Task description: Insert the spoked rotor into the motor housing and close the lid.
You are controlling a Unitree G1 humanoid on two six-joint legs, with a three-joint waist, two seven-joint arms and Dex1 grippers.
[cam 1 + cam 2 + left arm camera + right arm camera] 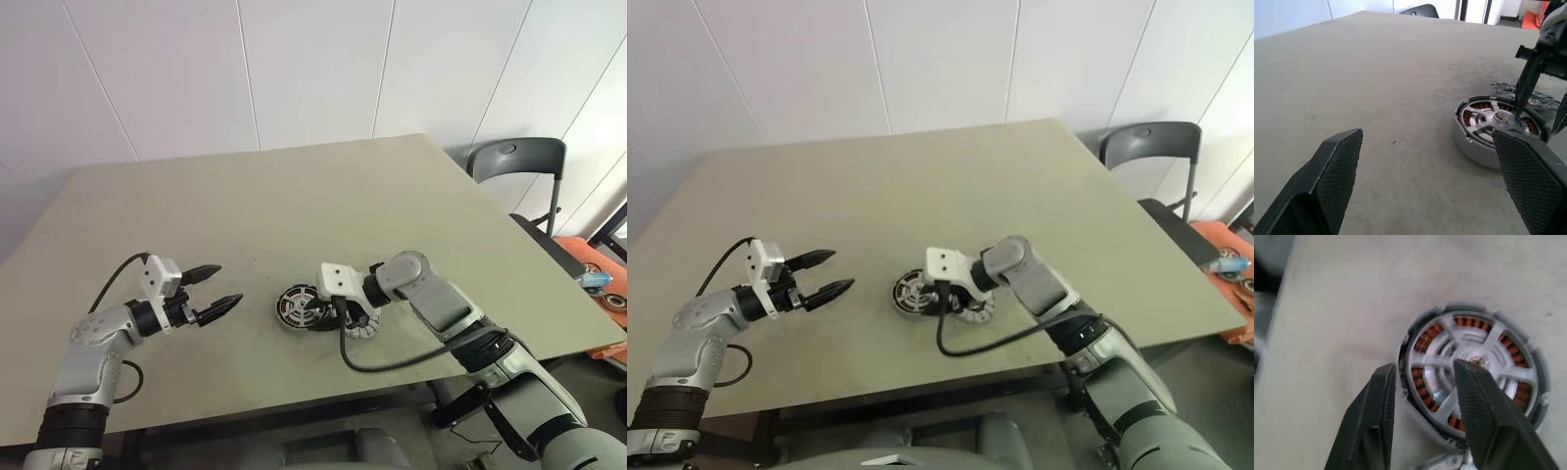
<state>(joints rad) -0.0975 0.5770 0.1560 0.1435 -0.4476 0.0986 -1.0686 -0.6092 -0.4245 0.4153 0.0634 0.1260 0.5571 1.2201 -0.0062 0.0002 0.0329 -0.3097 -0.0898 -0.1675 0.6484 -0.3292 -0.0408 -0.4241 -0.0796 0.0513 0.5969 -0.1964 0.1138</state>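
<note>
The motor housing (298, 307) lies flat near the table's front middle. The silver spoked rotor (1474, 357) sits inside it, with reddish copper windings showing between the spokes. The grey notched lid (365, 331) lies on the table just right of the housing, partly under my right hand. My right gripper (1425, 368) hovers close above the housing's near rim, its two fingers (1484, 411) apart and holding nothing. My left gripper (214, 288) stands open a hand's width left of the housing, pointing at it, empty.
A black cable (392, 364) loops from my right wrist back toward my right arm. A dark chair (519, 157) stands off the back right corner. An orange surface with small items (593, 274) lies right of the table (294, 196).
</note>
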